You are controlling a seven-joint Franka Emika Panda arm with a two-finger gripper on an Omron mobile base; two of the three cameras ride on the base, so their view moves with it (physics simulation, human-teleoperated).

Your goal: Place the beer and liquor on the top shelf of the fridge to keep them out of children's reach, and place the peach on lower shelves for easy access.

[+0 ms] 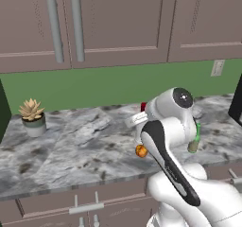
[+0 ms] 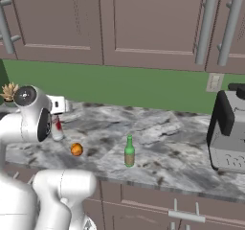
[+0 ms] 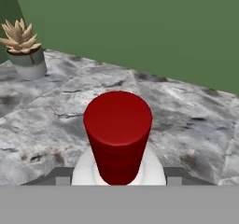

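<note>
The liquor (image 3: 119,134), a white bottle with a red cap, stands right in front of the hand camera. My gripper (image 3: 118,177) is shut on its white shoulder, one fingertip (image 3: 59,177) on each side. From the right base view the liquor (image 2: 57,131) hangs under the hand at the counter's left. The small orange peach (image 2: 76,149) lies on the marble just right of it. Further right, the green beer (image 2: 129,152) stands upright and apart from the gripper. In the left base view the arm hides part of the beer (image 1: 194,143) and the peach (image 1: 141,151). The fridge and its shelves are out of view.
A potted succulent (image 1: 32,116) sits at the counter's left against the green wall. A grey appliance with a dark top (image 2: 228,133) stands at the right end. Brown cabinets (image 2: 143,23) hang above. The counter's front edge (image 2: 158,181) runs just in front of the bottles.
</note>
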